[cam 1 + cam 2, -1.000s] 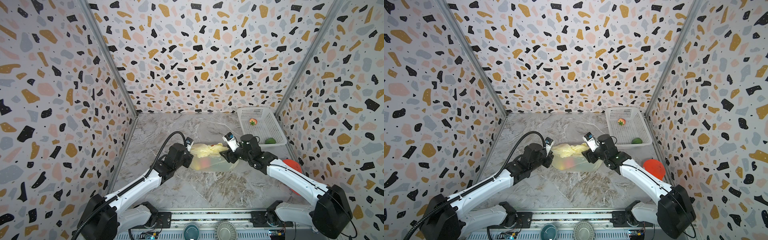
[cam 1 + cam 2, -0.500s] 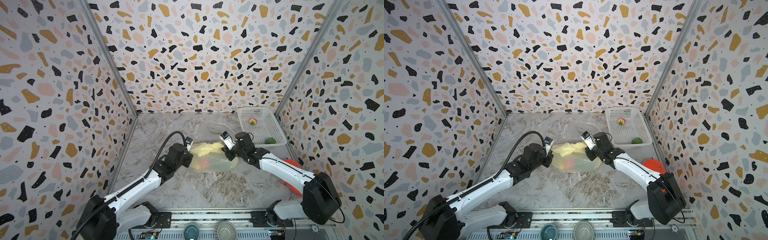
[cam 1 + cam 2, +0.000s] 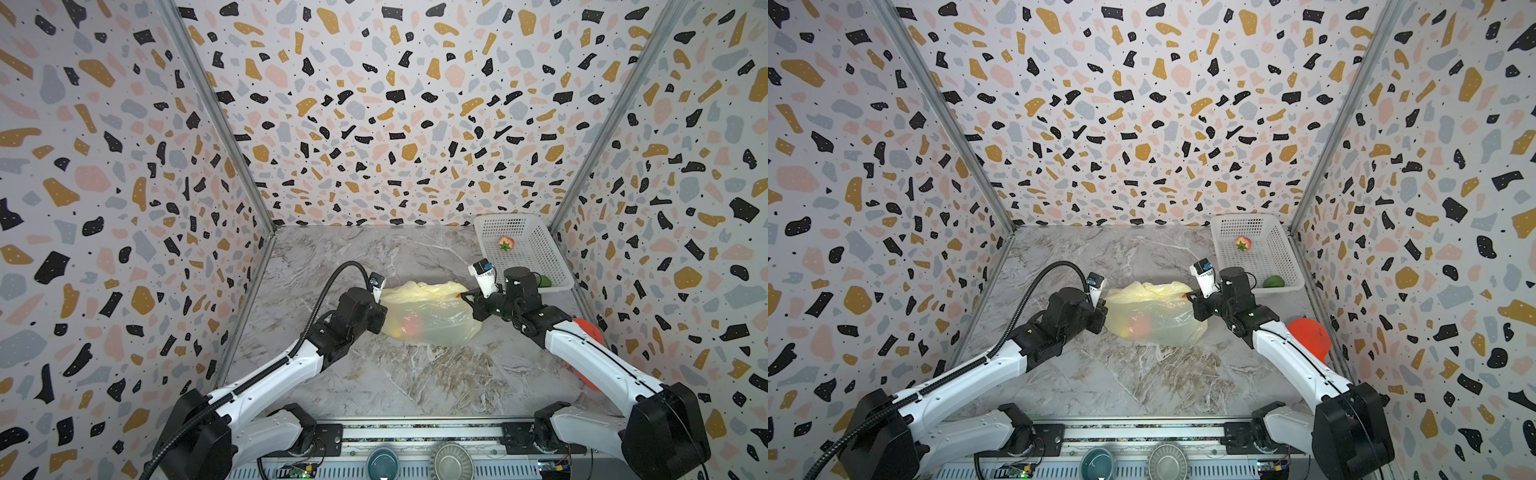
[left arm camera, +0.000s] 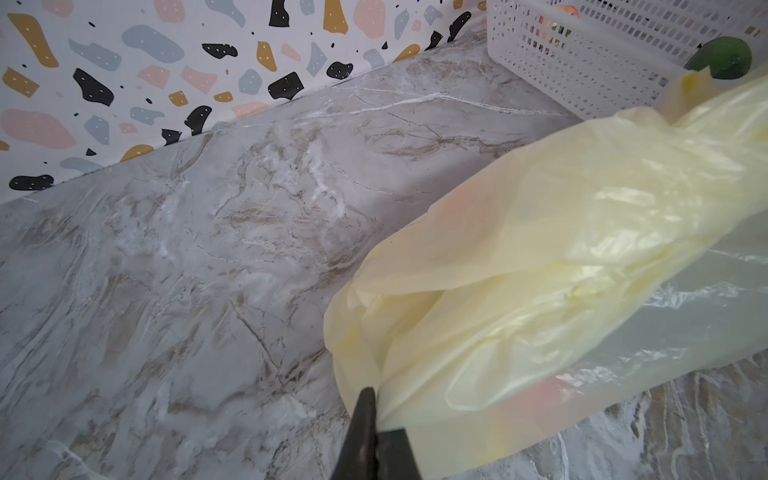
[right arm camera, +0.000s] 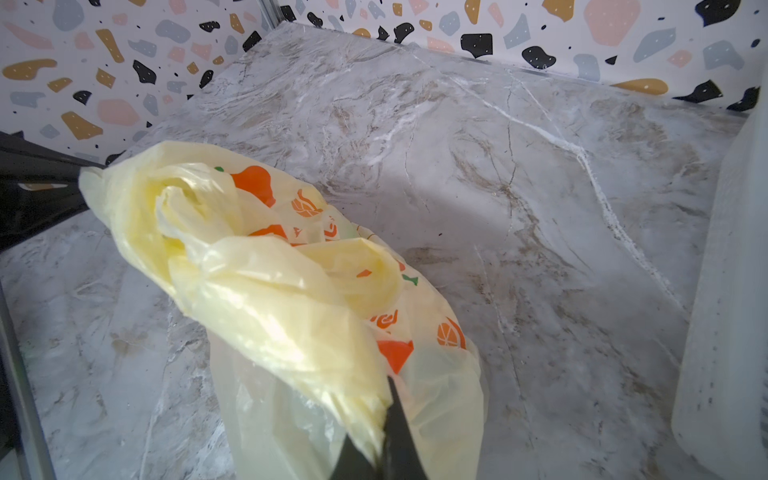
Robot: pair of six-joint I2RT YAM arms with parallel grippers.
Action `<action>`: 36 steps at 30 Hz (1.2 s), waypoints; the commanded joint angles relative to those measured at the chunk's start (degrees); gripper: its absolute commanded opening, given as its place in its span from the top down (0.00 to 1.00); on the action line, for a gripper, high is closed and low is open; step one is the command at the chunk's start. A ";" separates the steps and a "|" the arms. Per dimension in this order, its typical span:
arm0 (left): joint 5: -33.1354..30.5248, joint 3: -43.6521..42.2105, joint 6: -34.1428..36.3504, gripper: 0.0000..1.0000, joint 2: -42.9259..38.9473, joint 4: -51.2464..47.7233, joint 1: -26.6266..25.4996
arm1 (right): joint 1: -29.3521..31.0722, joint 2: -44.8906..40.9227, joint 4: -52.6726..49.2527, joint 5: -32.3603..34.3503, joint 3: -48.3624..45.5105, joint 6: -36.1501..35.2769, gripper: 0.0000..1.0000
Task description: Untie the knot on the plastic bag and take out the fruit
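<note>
So the plastic bag (image 3: 432, 316) lies around the middle of the marble worktop (image 3: 374, 374), stretched out between the two arms. The left gripper (image 4: 373, 395) has its jaws pinched closed on a bunched bit of plastic at the bag's left end. The right gripper (image 5: 384, 399) does the same at the other end, jaws clamped on a twisted strand of the pale yellow film. In both top views the bag sits right between them, with each gripper touching its own end.

The knot (image 5: 187, 216) shows best in the right wrist view. It's a lumpy, twisted wad of handle plastic along the top of the bag, running to the right gripper's end, with the orange printed logos (image 5: 253, 183) just beside it. Can't really tell from any view how tight it is.

Through the film there's a reddish fruit (image 3: 411, 325) inside, toward the bag's left half and resting on the worktop. There's maybe something yellowish next to it, but that bit is too blurry to call.

The white perforated basket (image 3: 536, 266) sits in the far right corner of the worktop. It has a red tomato-looking fruit (image 3: 505, 244) toward its far end and a green fruit (image 3: 544, 281) at its near end. An orange-red round thing (image 3: 586, 332) sits at the right edge, partly hidden behind the right arm.
</note>
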 commanded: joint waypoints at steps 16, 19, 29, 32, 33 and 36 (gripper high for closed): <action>-5.75 10.13 23.33 0.35 7.11 1.51 -15.32 | 3.22 1.61 -1.75 -1.94 3.67 -1.16 0.98; -3.30 9.71 24.98 0.36 7.90 3.98 -15.42 | 3.38 1.86 -2.05 -2.08 4.31 -1.47 0.98; -5.15 9.79 26.43 0.66 12.29 9.39 -15.30 | 3.49 1.80 -1.79 -2.56 4.40 -1.62 0.97; -5.05 9.80 26.33 0.86 12.52 9.86 -15.33 | 3.49 1.71 -1.75 -2.15 4.31 -1.60 0.97; -5.03 9.78 26.21 0.93 12.21 9.81 -15.30 | 3.49 1.70 -1.88 -1.92 4.31 -1.61 0.97; -5.95 9.36 26.07 1.00 11.00 9.24 -15.34 | 3.32 1.45 -2.09 -0.96 4.31 -1.52 0.97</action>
